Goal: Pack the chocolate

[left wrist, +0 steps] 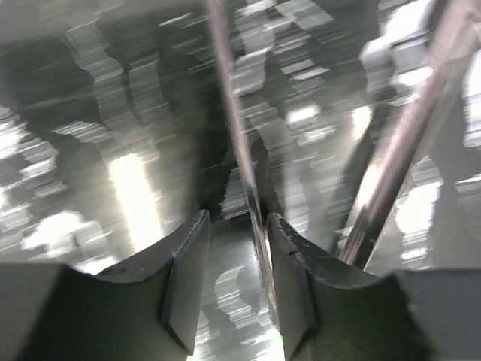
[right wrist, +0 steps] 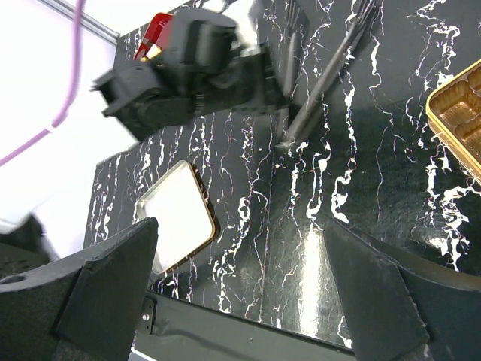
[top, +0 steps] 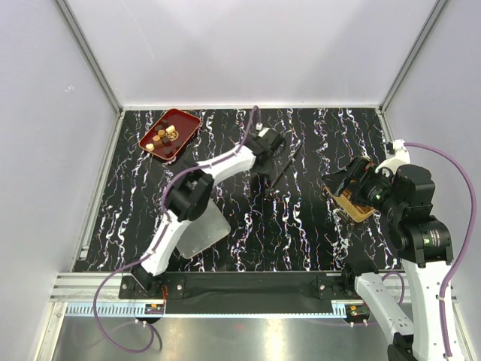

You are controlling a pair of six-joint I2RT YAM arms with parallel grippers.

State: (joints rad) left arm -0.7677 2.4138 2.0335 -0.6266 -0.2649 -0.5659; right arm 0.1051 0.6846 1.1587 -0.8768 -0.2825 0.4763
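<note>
The left claw (left wrist: 237, 222) stood with its jaws part-way apart. The thin black stick (left wrist: 239, 150) ran lengthwise between them and lay against the right-hand finger, with a gap on the other side. Through the blur it did not look clamped yet. A second thin rod (left wrist: 406, 158) showed just beside it in the wrist view, so the tool may have been a pair. Seen from above, the stick's long axis ran diagonally across mid-table, from near-left to far-right.

The chocolate (top: 164, 136) lay well apart from that claw, off to its far left, on the red tray (top: 186, 122) in the table's far-left corner. The left arm was plainly the nearer one to the tray.

The right claw (right wrist: 240, 226) hung wide open and empty by the gold box (top: 353, 207) on the right side. The compartments of the box that showed were empty. A clear lid (top: 204, 235) lay flat near the left arm's base.
</note>
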